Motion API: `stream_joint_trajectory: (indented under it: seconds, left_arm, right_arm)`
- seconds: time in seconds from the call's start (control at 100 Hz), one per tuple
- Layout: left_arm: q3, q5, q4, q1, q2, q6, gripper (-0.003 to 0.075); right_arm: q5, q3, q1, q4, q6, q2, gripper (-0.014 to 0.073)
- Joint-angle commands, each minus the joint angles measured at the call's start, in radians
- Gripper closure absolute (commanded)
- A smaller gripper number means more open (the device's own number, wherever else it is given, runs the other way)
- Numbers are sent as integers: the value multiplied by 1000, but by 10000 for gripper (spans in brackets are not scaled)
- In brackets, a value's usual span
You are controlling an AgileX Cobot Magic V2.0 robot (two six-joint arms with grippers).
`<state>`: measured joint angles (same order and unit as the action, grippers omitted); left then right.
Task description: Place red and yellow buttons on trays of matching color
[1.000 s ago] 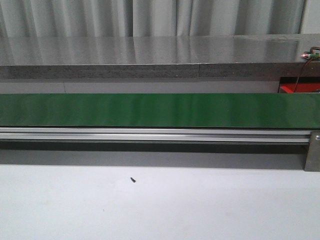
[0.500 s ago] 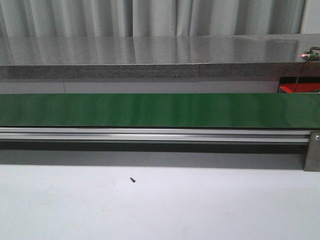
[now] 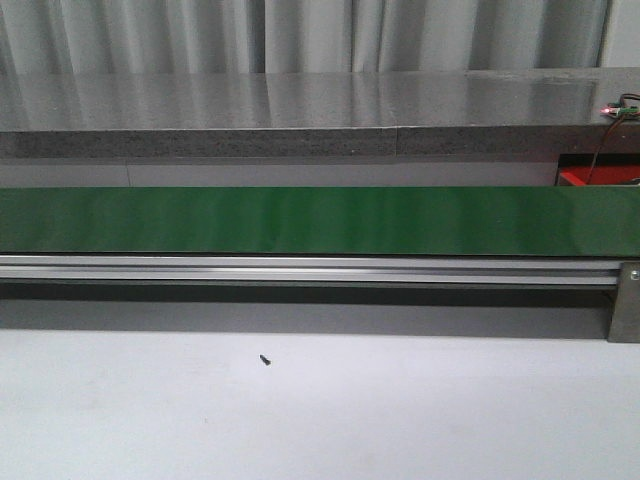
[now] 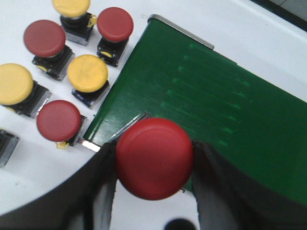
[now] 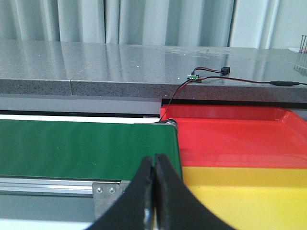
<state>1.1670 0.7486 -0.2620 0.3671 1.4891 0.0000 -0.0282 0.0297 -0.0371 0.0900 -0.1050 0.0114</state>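
Note:
In the left wrist view my left gripper (image 4: 154,160) is shut on a red button (image 4: 154,158), held over the corner of the green conveyor belt (image 4: 216,110). Beside the belt on the white table stand more red buttons (image 4: 59,120) (image 4: 44,38) (image 4: 115,24) and yellow buttons (image 4: 87,73) (image 4: 14,84) (image 4: 71,5). In the right wrist view my right gripper (image 5: 154,165) is shut with nothing in it, near the belt's end (image 5: 86,146). Past it lie the red tray (image 5: 240,134) and the yellow tray (image 5: 249,196). Neither gripper appears in the front view.
The front view holds the green belt (image 3: 300,220) on its aluminium rail (image 3: 300,268), a grey counter (image 3: 300,110) behind, a small dark screw (image 3: 265,359) on the white table and a bit of the red tray (image 3: 598,177). A wired circuit board (image 5: 193,75) sits on the counter.

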Motion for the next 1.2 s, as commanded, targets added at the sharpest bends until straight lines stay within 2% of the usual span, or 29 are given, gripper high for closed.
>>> stream_joint_trajectory:
  seconds: [0.0,0.23,0.45,0.52,0.67,0.74,1.0,1.19]
  left_arm:
    - [64,-51,-15,-22,13,7,489]
    - [107,-51,-16,-33,112,7,489]
    - [107,-49,-17,-33,126,9,472]
    - [107,-49,-19,-33,126,17,407]
    - [107,-37,-23,-33,124,20,190]
    - [107,-34,-23,-33,117,20,146]
    - [107,-53,-23,-33,21,20,152]
    - [105,-54,31,-27,-53,20,152]
  right_arm:
    - [79,-18,0,11,-2,18,715]
    - [79,-18,0,11,-2,18,715]
    - [79,-18,0,11,-2,18,715]
    - [79,-18,0,11,-2,18,715]
    - [79,-18,0,11,-2,18,715]
    - [79,-18,0,11,-2,18,715]
    - [79,-18,0,11,-2,18,715]
    - [79,-18,0,11,-2,18,715]
